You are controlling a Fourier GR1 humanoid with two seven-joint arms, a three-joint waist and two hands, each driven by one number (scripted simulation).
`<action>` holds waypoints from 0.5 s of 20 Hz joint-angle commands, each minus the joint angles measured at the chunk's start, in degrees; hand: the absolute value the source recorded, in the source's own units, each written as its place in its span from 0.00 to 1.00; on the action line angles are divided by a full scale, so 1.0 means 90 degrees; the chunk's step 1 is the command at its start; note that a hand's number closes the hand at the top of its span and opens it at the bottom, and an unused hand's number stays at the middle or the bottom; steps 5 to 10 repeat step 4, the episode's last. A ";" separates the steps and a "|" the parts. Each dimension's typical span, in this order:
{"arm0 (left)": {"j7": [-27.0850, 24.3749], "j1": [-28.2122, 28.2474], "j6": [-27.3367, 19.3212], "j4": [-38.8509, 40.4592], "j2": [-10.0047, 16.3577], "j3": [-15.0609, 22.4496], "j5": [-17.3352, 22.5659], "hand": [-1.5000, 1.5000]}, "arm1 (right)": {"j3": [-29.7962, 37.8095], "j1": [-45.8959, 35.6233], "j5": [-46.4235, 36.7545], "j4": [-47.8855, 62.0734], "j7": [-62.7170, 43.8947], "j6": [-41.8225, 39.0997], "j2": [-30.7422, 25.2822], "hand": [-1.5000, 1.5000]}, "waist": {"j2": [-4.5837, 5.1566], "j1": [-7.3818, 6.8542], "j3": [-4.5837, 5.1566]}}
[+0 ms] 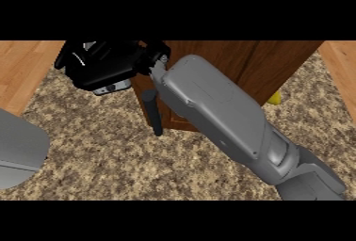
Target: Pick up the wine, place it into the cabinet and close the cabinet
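Note:
The wooden cabinet stands at the back of the rug, and my right forearm crosses in front of it from the lower right. My right hand is at the cabinet's left edge, near the view's top. Its fingers are relaxed and point left, with nothing held in them. A dark slim handle hangs just below the hand, against a brown door panel. No wine bottle shows; the arm hides much of the cabinet's front. Of my left arm only the grey forearm shows, at the left edge.
The speckled rug fills the lower half of the view. A small yellow object peeks out beside the cabinet's right side. Light wooden floor shows at the far left and the far right.

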State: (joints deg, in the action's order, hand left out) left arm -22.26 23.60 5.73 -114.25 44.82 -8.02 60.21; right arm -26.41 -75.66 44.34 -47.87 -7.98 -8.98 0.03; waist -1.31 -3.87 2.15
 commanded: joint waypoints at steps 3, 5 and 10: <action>0.0179 -0.0082 -0.0113 -0.0158 -0.0057 0.0245 0.0064 0.00 | 0.0489 0.0341 -0.0193 0.0924 0.0333 0.0443 -0.1035 1.00 | 0.0358 0.0427 -0.0229; 0.0286 -0.0147 -0.0152 -0.0279 -0.0014 0.0326 0.0103 0.00 | 0.0467 0.0265 -0.0175 0.0934 0.0311 0.0428 -0.1019 1.00 | 0.0362 0.0460 -0.0235; 0.0286 -0.0147 -0.0152 -0.0279 -0.0014 0.0326 0.0103 0.00 | 0.0467 0.0265 -0.0175 0.0934 0.0311 0.0428 -0.1019 1.00 | 0.0362 0.0460 -0.0235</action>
